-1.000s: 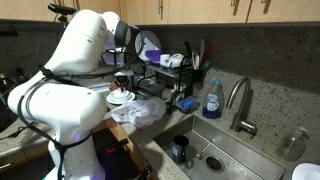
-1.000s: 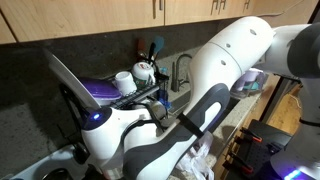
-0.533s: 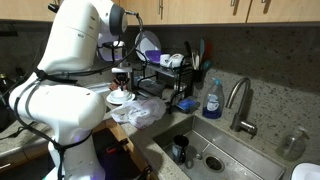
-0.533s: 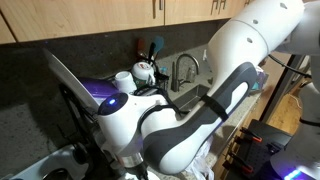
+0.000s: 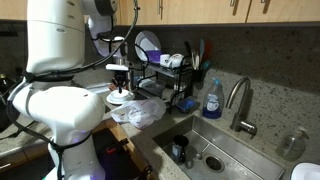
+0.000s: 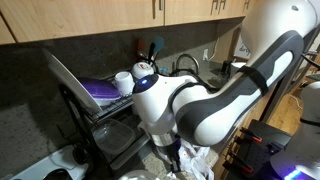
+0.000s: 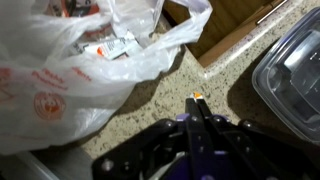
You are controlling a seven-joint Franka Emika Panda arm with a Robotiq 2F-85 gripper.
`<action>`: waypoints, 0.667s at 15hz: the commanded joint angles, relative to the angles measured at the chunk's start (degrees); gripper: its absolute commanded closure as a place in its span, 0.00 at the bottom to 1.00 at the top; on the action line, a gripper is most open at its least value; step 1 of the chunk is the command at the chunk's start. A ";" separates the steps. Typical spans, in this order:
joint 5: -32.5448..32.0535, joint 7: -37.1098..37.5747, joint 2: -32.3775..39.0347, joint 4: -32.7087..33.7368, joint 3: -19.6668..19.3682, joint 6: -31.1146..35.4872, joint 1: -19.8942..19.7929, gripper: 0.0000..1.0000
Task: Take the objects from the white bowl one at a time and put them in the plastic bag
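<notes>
Within the last second the arm has straightened from a stoop to near upright, lifting the pincer (image 5: pixel 120 74) clear of the bowl (image 5: pixel 117 98), which sits on the counter (image 7: pixel 150 108) touching the bag's (image 5: pixel 142 112) left edge. The pincer is clenched, and the wrist view shows an orange speck at its tips. I cannot tell whether that is a held item. This is probably a carry toward the bag. Count: one bowl, one bag, and one clear tub (image 7: pixel 290 70) on the right.
</notes>
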 commanded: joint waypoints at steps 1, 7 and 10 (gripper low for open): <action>5.09 4.02 -7.54 -9.14 0.60 -1.28 -3.21 0.96; 13.29 7.77 -13.77 -19.52 0.05 -2.02 -6.71 0.96; 16.76 9.29 -16.13 -24.16 -0.21 -0.63 -7.76 0.95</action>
